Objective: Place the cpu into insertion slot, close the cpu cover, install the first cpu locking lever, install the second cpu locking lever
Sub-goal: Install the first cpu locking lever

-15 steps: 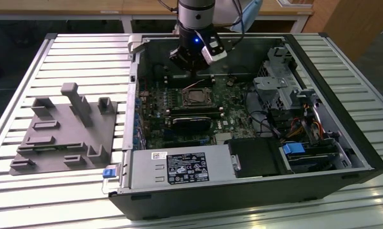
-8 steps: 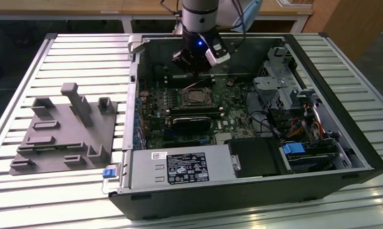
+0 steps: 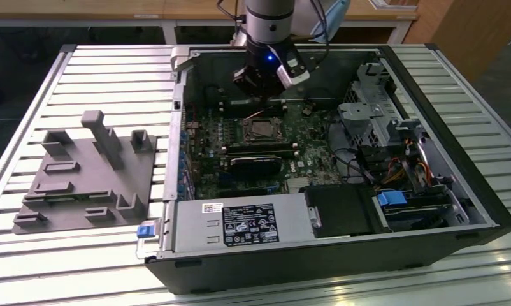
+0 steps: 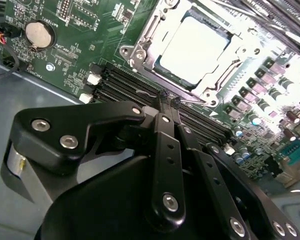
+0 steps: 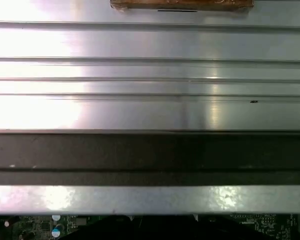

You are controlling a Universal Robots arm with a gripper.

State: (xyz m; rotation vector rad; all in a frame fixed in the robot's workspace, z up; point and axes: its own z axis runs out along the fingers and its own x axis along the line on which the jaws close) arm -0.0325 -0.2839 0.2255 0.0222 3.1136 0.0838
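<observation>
Cpu (image 4: 192, 47) seated in insertion slot (image 4: 140, 50), just beyond gripper (image 4: 171, 102), fingers closed together, empty

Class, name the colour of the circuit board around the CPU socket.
Green circuit board, clearest in the second wrist view.

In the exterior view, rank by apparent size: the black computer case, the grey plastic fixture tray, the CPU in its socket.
1. black computer case
2. grey plastic fixture tray
3. silver-topped square CPU
</observation>
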